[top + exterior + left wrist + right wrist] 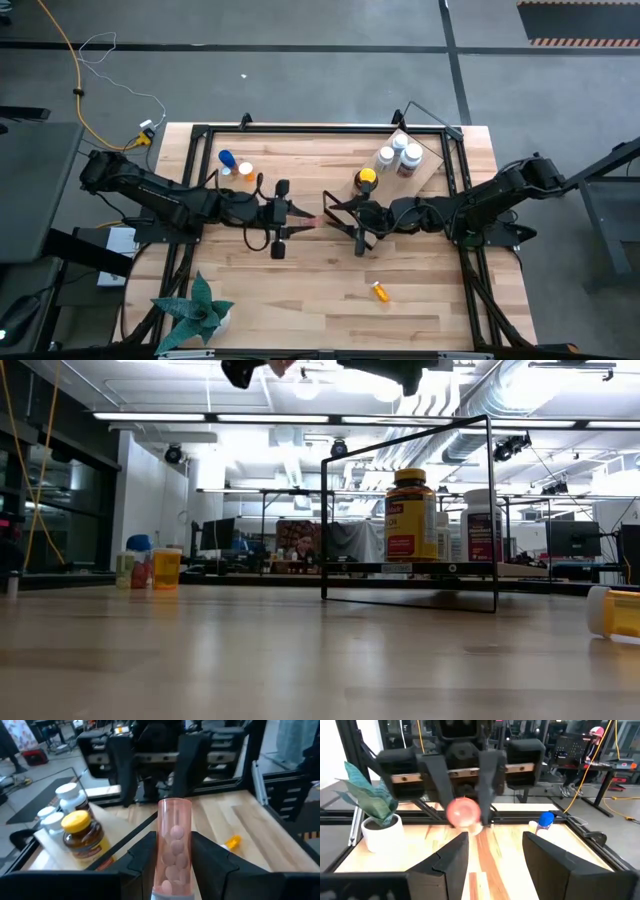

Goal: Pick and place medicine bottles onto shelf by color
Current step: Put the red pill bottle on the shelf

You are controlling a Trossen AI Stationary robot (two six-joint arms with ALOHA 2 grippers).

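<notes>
Pink and see-through, a pill-filled tube bottle (pixel 173 851) is pinched between the fingers of the left claw (pixel 173 862); only the left wrist view shows the round tablets inside. The high view places this claw (pixel 290 222) over the middle of the surface (pixel 300 290), facing the right claw (pixel 340 218), whose fingers stand spread with nothing between them, just short of the tube's rounded end (pixel 463 812).

The low view shows the amber bottle (pixel 411 515) upright on the shelf (pixel 440 568), with white bottles (pixel 483 523) behind it; from above, the yellow cap (pixel 366 178) sits beside three white caps (pixel 400 152) at the far right. At the far left stand a blue-capped bottle (pixel 226 160) and small orange ones (pixel 245 172). One orange bottle (pixel 380 291) lies on its side near the right front.

Butcher-block wood makes up the surface, framed by black rails. A potted plant (pixel 197 310) stands at the near left corner. Beyond is a workshop with desks, monitors and ceiling ducts. Label writing on the amber bottle cannot be read.
</notes>
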